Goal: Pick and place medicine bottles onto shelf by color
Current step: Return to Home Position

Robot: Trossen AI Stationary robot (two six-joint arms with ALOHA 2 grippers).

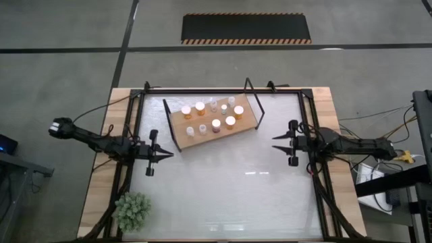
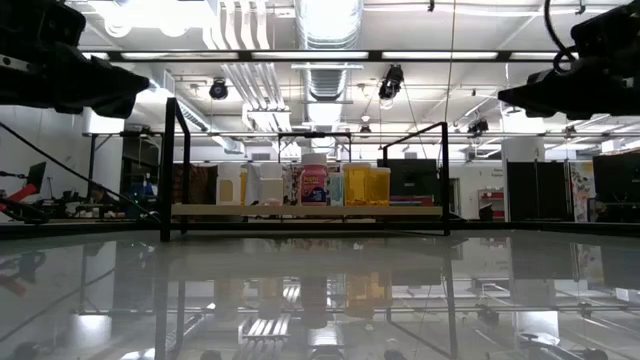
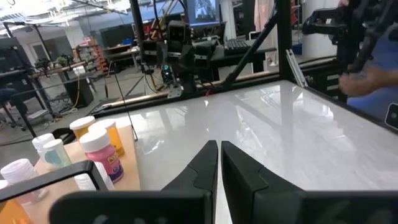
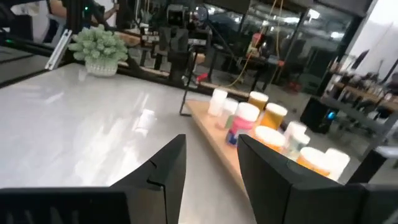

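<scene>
Both arms are empty: the left claw [image 1: 167, 154], fingers together, and the right claw [image 1: 273, 143], fingers apart, hang over the surface [image 1: 229, 192] on either side of the shelf [image 1: 189, 140]. It sits far centre, with the medicine bottles [image 1: 216, 123] on it. Draw each arm straight back to its own side, clear of the wire end frames [image 1: 254, 102].

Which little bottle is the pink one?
The pink bottle on the shelf, standing between a white bottle and an orange one. Only its body is pink.
</scene>
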